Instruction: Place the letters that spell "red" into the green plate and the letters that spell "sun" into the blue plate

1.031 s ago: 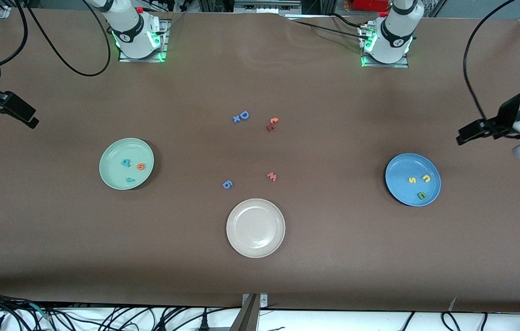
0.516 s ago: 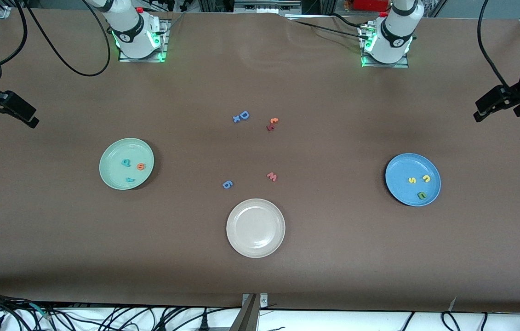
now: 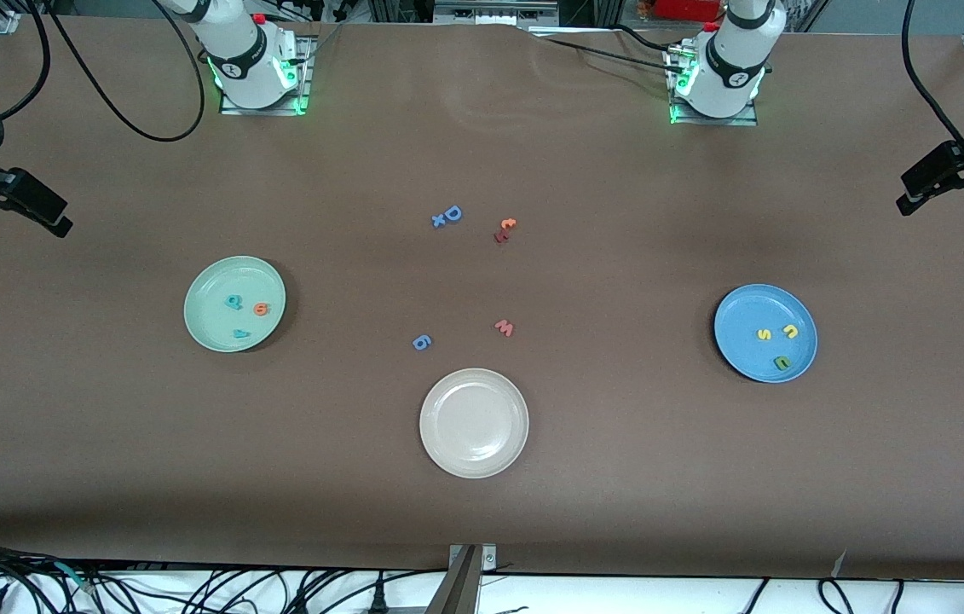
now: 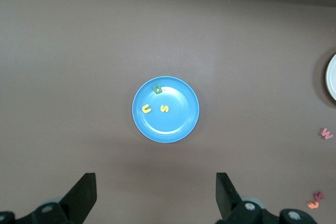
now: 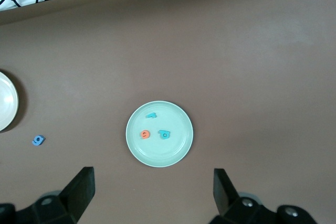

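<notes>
Since a second ago the left gripper (image 3: 916, 198) has pulled up and away toward its end of the table, while the right gripper (image 3: 51, 220) waits at the other end. Left wrist view: jaws spread wide and empty above the blue plate (image 4: 178, 127), where the yellow "s" (image 4: 165, 108), yellow "u" (image 4: 146, 109) and green "n" (image 4: 157, 89) lie. Right wrist view: jaws equally wide, holding nothing, over the green plate (image 5: 157, 156) with the teal "r" (image 5: 152, 115), orange "e" (image 5: 145, 134) and teal "d" (image 5: 164, 134).

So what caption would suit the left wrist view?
Open left tool above the blue plate holding three small foam letters.

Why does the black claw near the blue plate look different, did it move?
Yes. The left gripper has pulled away from the blue plate, toward the table's edge at its own end.
</notes>
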Action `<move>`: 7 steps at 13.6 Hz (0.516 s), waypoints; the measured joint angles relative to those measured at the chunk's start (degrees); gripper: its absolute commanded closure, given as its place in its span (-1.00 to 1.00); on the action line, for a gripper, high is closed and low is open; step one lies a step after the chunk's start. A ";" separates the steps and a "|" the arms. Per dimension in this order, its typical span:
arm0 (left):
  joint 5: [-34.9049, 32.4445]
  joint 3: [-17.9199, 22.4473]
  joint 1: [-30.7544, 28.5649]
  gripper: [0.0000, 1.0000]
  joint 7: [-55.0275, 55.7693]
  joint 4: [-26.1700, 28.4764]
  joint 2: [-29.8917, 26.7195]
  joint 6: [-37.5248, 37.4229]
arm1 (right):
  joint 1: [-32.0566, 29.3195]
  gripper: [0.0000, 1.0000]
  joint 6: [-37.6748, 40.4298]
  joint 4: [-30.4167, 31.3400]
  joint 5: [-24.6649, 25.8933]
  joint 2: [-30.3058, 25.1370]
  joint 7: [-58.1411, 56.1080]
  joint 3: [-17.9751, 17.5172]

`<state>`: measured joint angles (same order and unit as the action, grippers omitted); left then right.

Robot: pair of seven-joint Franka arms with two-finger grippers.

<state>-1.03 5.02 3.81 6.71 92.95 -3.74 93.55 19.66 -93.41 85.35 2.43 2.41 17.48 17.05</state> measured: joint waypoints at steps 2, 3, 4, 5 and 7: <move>0.00 0.15 -0.01 -1.00 -1.89 0.00 0.21 0.62 | 0.00 -1.00 0.00 0.00 0.00 0.00 -0.21 0.00; 0.00 0.20 -0.01 -1.00 -3.03 0.00 0.30 1.20 | 0.00 -1.00 0.00 0.00 0.00 0.00 -0.29 0.01; 0.00 0.25 -0.01 -1.00 -3.91 -0.02 0.37 1.63 | 0.00 -1.00 0.00 0.00 0.00 0.00 -0.31 0.03; 0.00 0.25 0.03 -1.00 -4.24 -0.20 0.40 2.04 | 0.00 -1.00 0.00 0.00 -0.01 0.00 -0.31 0.04; 0.00 0.24 0.25 -1.00 -4.64 -1.26 0.54 2.21 | 0.00 -1.00 0.00 0.00 -0.09 0.00 -0.30 0.03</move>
<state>-1.03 5.26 4.06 2.07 91.69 -3.20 95.76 19.66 -93.41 85.35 2.34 2.41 17.19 17.07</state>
